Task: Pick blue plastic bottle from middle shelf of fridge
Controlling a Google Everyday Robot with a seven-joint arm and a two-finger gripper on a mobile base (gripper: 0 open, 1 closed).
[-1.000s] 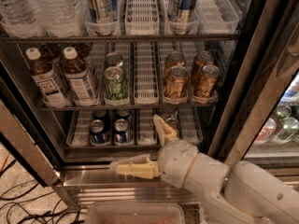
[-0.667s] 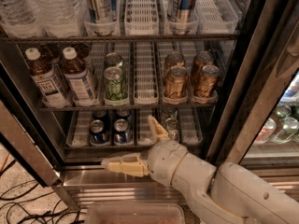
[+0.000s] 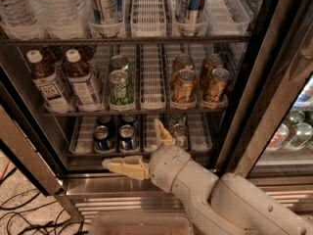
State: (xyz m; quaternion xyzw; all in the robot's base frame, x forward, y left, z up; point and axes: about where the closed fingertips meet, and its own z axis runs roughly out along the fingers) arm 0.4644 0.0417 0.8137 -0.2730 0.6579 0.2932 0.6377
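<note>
The pincer point(image 3: 131, 143) has shifted left and slightly upward. Its fingers are spread wide, one pointing left, one up, low before the fridge point(image 3: 256, 77). Above it to the left, a brown plastic bottle point(image 3: 84, 84) stands upright on the middle shelf point(image 3: 146, 112), between a white-labelled bottle point(image 3: 50, 86) and a green can point(image 3: 121, 87).

Warm, dim light in the fridge point(image 3: 269, 58), brightest up top where the water bottles point(image 3: 54, 9) glow white, and the gold cans point(image 3: 185, 86) throw small glints. The bottom shelf sinks into shadow behind the gripper point(image 3: 131, 144), lit pale cream, fingers spread wide, just above the softly shining stainless-steel base point(image 3: 88, 186).
</note>
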